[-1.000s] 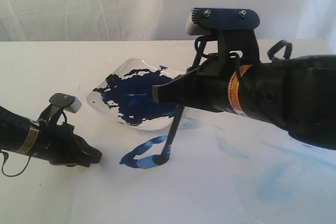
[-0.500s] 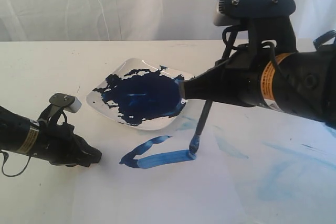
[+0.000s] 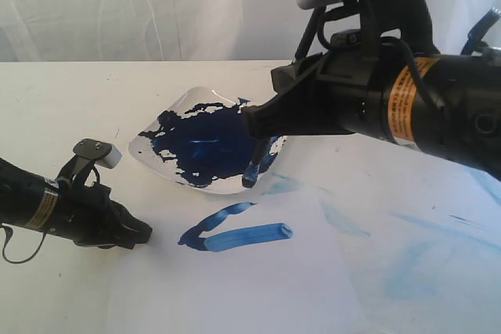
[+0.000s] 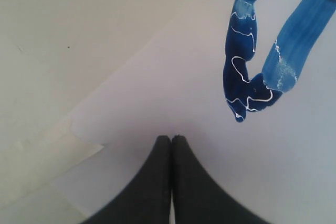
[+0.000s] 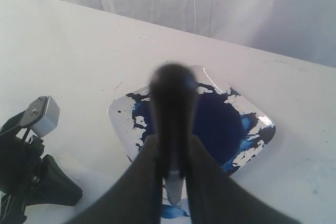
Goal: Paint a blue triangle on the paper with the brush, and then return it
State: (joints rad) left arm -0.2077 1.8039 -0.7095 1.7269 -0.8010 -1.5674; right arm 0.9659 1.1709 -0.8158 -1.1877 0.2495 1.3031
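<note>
1. The right gripper [image 3: 254,127] is squeezed tight on the brush [image 3: 251,168]. The black handle sticks up between its two fingers [image 5: 202,177].
2. The brush hangs down from those fingers. Its blue tip is at the near edge of the white dish [image 3: 149,140].
3. The blue triangle [image 3: 235,231] lies on the paper [image 3: 235,295], just in front of the dish. Only two sides are painted.
4. The left gripper [image 3: 143,234] has its fingers pressed together with nothing in them. It sits near the triangle.
</note>
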